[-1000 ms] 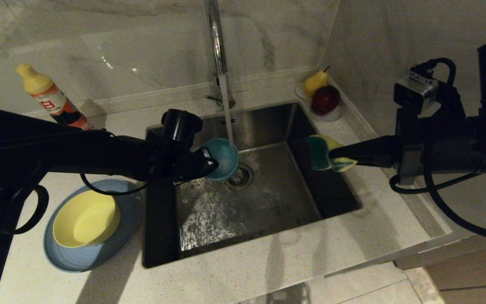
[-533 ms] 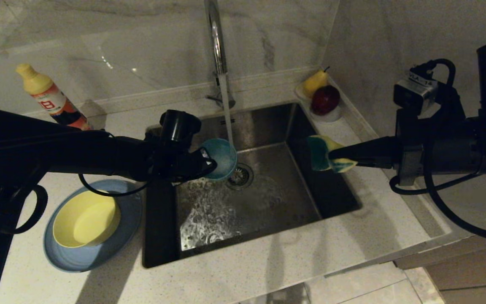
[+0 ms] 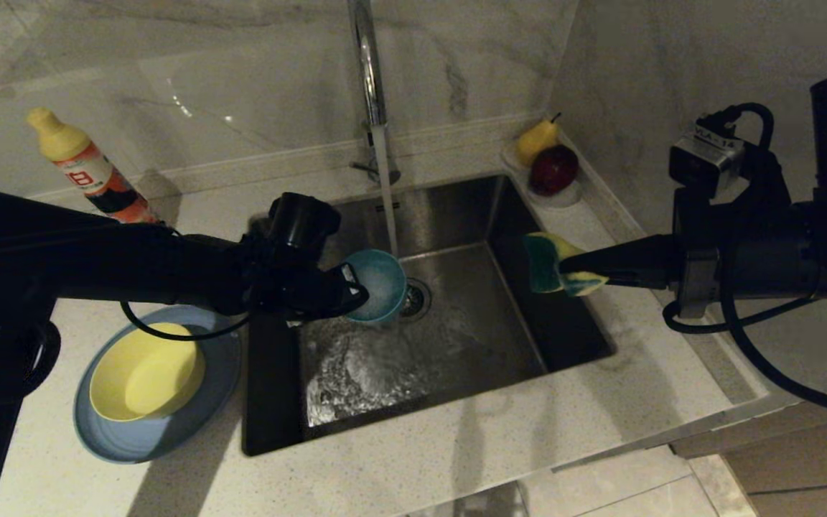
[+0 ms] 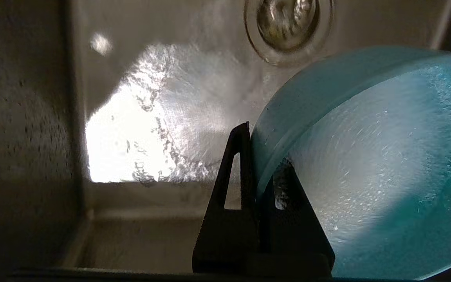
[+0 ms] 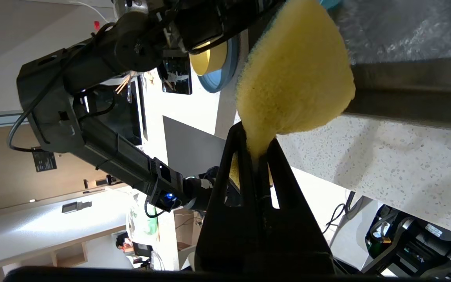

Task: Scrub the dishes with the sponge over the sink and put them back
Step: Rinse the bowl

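Teal bowl [image 3: 382,286], wet, w/ suds

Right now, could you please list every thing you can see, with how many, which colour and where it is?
teal bowl: one, teal-blue, held over the sink under the water stream
sponge: one, yellow and green, held above the sink's right edge
yellow bowl: one, yellow, inside the plate
plate: one, pale blue-grey, on the counter left of the sink
sink: one, steel, centre
tap: one, chrome, behind the sink, running
bottle: one, yellow cap, orange label, back left
pear: one, yellow, back right corner
apple: one, dark red, beside the pear
left claw: shut on the teal bowl's rim
right claw: shut on the sponge
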Motion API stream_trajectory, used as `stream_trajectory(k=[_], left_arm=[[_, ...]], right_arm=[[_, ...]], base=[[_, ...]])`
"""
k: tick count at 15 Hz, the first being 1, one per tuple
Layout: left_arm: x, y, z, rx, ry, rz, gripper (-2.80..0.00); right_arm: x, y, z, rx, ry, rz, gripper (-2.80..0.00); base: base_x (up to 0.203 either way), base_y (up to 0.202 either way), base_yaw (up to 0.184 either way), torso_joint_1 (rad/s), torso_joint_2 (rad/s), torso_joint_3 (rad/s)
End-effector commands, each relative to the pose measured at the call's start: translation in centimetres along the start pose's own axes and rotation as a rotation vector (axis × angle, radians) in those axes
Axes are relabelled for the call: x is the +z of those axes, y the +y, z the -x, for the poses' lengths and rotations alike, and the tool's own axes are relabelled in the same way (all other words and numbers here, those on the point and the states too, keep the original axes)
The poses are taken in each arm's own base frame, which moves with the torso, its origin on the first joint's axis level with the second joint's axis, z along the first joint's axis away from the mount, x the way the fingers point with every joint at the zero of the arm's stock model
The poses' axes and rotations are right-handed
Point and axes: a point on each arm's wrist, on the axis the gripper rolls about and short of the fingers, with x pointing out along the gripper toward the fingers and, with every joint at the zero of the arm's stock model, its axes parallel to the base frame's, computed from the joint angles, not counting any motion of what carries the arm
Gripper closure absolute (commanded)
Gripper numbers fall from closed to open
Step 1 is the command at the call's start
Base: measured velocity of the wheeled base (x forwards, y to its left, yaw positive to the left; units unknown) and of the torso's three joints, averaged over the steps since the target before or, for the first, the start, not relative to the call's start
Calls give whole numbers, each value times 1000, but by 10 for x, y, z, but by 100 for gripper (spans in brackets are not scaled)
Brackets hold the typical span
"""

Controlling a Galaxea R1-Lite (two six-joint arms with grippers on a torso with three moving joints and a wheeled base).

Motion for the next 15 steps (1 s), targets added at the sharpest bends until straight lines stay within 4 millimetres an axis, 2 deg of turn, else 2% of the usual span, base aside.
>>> stream_trajectory(k=[1,7,11,15], left_arm=[[2,1,15,-21,-6,-26,0],[14,6,43,127,-195,-75,0],[29,2,72,7,-431,-122,0],[24,10,85,-26,-595,-216,0]], right_arm=[[-1,1,0,4,4,-4,0],[-2,4,4,8,-4,1,0],[-2,7,8,15,-12,6,0],[-1,8,8,18,-16,12,0]], base=[[0,0,0,0,0,0],[0,0,0,0,0,0],[0,0,0,0,0,0],[0,0,0,0,0,0]])
